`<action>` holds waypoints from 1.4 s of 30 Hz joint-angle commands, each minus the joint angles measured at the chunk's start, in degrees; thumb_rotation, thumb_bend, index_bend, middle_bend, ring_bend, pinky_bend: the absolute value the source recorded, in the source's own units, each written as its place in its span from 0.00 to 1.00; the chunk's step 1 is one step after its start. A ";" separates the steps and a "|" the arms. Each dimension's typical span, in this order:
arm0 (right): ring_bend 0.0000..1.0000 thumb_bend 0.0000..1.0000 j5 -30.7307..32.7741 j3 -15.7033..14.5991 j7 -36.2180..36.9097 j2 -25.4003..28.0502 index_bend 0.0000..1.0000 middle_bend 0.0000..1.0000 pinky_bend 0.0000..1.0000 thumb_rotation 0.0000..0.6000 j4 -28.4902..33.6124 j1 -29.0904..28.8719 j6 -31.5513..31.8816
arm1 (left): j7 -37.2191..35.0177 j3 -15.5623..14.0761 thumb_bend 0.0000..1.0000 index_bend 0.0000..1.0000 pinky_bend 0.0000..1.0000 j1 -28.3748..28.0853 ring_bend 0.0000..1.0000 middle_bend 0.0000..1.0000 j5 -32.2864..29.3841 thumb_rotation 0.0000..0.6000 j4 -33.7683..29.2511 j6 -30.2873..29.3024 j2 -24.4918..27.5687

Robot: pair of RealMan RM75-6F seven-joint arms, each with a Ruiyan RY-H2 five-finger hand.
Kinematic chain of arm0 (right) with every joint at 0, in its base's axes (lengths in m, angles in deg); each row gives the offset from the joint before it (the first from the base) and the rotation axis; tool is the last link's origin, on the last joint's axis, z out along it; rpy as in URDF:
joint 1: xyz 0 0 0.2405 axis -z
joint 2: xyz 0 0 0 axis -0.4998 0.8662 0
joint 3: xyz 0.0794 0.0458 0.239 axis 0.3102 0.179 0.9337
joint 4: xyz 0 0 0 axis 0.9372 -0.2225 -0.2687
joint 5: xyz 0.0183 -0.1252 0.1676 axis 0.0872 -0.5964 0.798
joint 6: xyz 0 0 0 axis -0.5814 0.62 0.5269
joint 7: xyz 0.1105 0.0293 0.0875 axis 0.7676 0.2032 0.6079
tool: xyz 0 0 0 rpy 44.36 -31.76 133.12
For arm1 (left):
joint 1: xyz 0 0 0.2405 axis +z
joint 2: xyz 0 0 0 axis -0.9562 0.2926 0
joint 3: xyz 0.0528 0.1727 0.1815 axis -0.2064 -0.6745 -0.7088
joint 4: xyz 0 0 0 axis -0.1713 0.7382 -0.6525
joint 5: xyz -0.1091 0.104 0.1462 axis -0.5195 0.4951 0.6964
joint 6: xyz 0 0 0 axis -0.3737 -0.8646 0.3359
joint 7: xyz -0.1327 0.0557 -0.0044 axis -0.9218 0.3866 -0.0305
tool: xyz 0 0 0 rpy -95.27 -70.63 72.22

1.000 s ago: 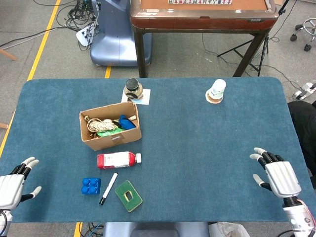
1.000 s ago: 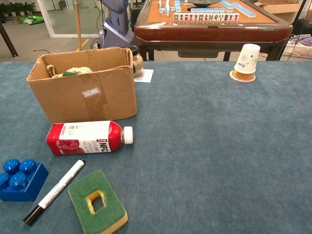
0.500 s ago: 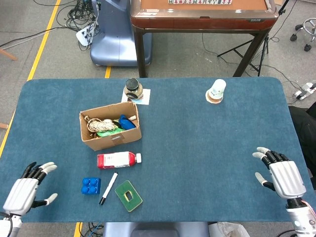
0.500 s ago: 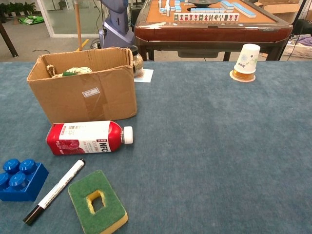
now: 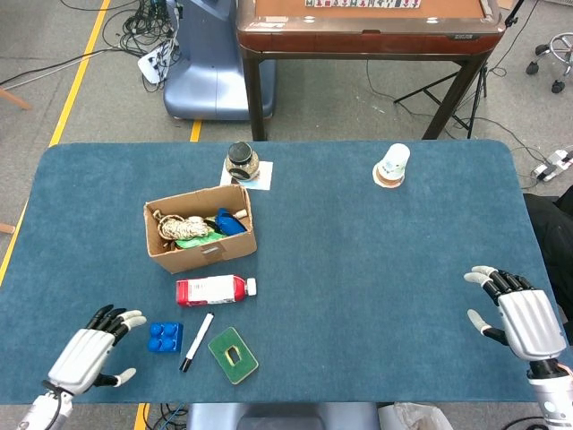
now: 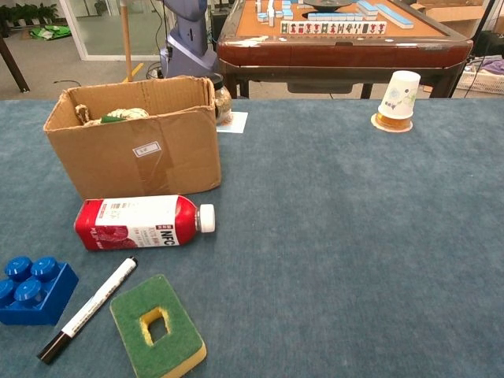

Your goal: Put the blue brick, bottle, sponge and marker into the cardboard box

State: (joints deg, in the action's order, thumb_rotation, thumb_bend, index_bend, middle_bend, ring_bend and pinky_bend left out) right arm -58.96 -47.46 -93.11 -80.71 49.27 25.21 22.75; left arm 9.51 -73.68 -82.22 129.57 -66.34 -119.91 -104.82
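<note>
The blue brick (image 5: pixel 166 337) (image 6: pixel 29 290) lies at the table's front left. Beside it are the marker (image 5: pixel 196 341) (image 6: pixel 88 308) and the green sponge (image 5: pixel 233 355) (image 6: pixel 157 326). The red bottle (image 5: pixel 215 289) (image 6: pixel 142 221) lies on its side in front of the open cardboard box (image 5: pixel 202 248) (image 6: pixel 135 154), which holds rope and blue and green items. My left hand (image 5: pixel 89 357) is open, fingers spread, just left of the brick and apart from it. Near the front right edge my right hand (image 5: pixel 519 318) is open and holds nothing. Neither hand shows in the chest view.
A glass jar (image 5: pixel 241 160) stands on a white card behind the box. An upturned paper cup (image 5: pixel 392 166) (image 6: pixel 398 98) sits on a coaster at the back right. A wooden game table (image 5: pixel 367 31) and a blue machine base (image 5: pixel 201 67) stand beyond the table's far edge.
My left hand has moved right from the table's left edge toward the blue brick. The right hand has risen slightly. The objects have not moved.
</note>
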 commanded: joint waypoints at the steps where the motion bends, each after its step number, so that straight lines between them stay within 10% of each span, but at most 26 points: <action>1: 0.29 0.23 -0.11 0.03 0.41 0.23 0.32 0.30 0.41 1.00 0.05 0.15 0.29 | 0.21 -0.33 0.15 0.21 0.03 -1.18 0.09 0.18 -0.74 1.00 -0.37 2.25 -1.33; 42: 0.29 0.24 -1.14 -0.19 1.70 0.75 0.32 0.30 0.41 1.00 0.13 0.31 0.38 | 10.59 3.30 0.15 0.16 0.03 -7.93 0.06 0.14 -18.60 1.00 7.34 11.42 -11.34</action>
State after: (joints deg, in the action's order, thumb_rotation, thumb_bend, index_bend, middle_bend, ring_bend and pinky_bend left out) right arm -60.10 -47.65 -91.41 -79.95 49.41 25.52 23.13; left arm 20.04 -70.47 -89.91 111.47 -59.30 -108.75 -115.82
